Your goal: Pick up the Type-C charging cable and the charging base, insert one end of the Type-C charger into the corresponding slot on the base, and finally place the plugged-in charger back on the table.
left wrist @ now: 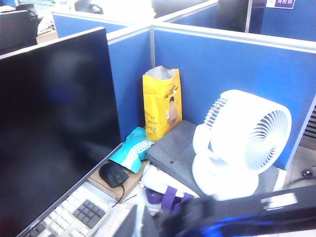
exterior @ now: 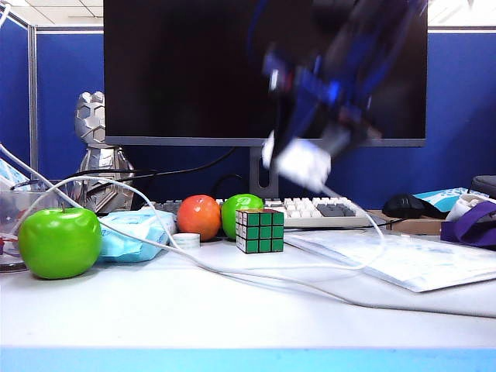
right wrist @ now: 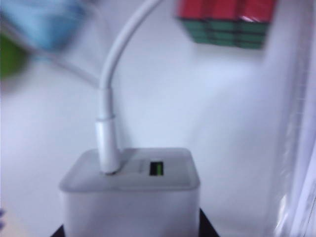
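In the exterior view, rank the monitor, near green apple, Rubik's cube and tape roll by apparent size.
1. monitor
2. near green apple, though nearest the camera
3. Rubik's cube
4. tape roll

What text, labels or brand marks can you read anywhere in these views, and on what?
None legible.
Yellow paper bag: dark print and a figure, too small to read.
Purple sign on the partition: white characters, blurred.
Grey and white keyboard: key legends unreadable.
White plastic charging base: no marking visible.
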